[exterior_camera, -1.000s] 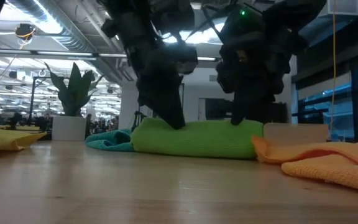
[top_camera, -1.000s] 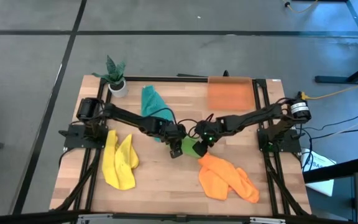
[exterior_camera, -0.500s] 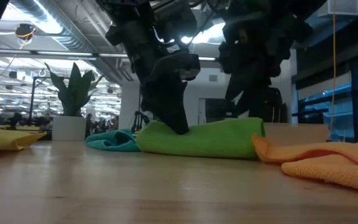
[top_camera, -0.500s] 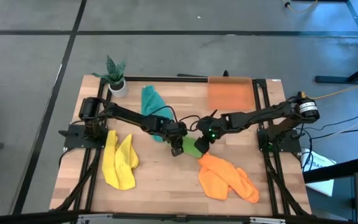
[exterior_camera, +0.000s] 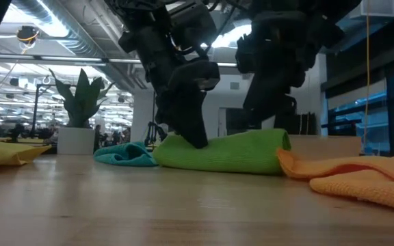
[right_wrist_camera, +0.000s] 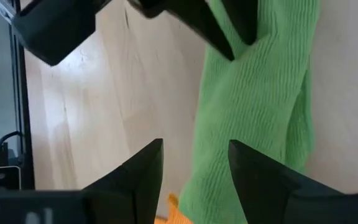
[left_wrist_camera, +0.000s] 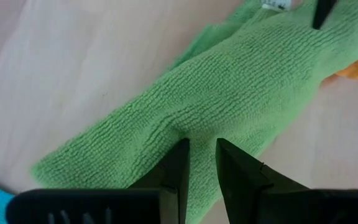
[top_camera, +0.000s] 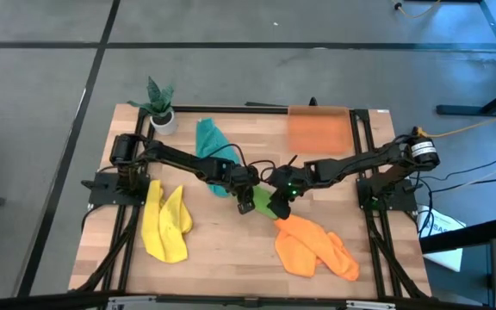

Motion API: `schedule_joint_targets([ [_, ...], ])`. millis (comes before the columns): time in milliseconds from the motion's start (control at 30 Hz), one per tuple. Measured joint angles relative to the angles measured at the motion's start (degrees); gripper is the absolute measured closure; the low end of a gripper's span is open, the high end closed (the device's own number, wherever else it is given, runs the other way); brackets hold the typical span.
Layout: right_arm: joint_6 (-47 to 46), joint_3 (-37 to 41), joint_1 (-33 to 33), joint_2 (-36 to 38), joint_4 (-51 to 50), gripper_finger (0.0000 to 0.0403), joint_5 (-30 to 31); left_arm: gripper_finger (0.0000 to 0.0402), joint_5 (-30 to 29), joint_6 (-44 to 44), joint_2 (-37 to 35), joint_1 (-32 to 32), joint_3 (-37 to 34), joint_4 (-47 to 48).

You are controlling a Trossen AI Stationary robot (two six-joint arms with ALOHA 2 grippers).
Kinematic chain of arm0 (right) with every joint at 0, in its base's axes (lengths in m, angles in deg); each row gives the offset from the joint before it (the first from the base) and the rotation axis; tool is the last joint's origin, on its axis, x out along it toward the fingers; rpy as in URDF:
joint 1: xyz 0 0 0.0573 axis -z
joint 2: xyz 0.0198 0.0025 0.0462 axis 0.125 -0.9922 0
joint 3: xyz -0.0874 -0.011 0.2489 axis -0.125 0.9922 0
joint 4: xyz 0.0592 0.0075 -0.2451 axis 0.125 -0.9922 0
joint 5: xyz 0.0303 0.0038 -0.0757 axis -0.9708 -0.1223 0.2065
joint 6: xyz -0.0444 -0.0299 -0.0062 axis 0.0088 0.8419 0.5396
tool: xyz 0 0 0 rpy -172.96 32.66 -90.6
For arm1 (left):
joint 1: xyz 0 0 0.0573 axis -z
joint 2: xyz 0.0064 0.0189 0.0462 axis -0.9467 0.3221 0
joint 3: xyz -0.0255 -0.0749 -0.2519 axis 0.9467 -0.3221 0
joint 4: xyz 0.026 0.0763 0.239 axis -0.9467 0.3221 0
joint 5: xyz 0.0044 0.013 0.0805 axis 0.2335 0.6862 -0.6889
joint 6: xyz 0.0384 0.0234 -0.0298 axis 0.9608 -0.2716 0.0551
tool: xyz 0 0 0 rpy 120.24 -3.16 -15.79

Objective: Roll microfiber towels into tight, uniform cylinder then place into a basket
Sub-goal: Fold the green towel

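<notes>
Left wrist view | green towel | white tag, writing unreadable

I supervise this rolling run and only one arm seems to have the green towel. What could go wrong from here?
The left end effector pinches only a fold of the green towel, while the right end effector hangs open above it, so the roll may loosen. The orange towel touches its end and could get dragged along.
</notes>
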Motion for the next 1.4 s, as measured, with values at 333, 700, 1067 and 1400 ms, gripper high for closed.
schedule_joint_targets([
  [333,4.91,0.0,-1.07,-0.18,2.03,0.0221,5.01,0.0333,0.62,0.2,-0.02,-0.7,0.07,-0.22],
  [700,5.48,-0.22,-1.25,-6.12,3.85,0.0221,8.95,0.0333,0.61,0.91,0.07,-2.09,-0.02,0.31],
  [1067,8.46,-0.17,-1.22,-7.85,4.34,0.0221,11.91,0.0333,0.64,0.92,0.08,-2.05,-0.02,0.19],
  [1400,8.19,-0.2,-1.18,-11.34,5.33,0.0221,12.11,0.0333,0.62,0.87,0.11,-1.99,-0.09,0.38],
])
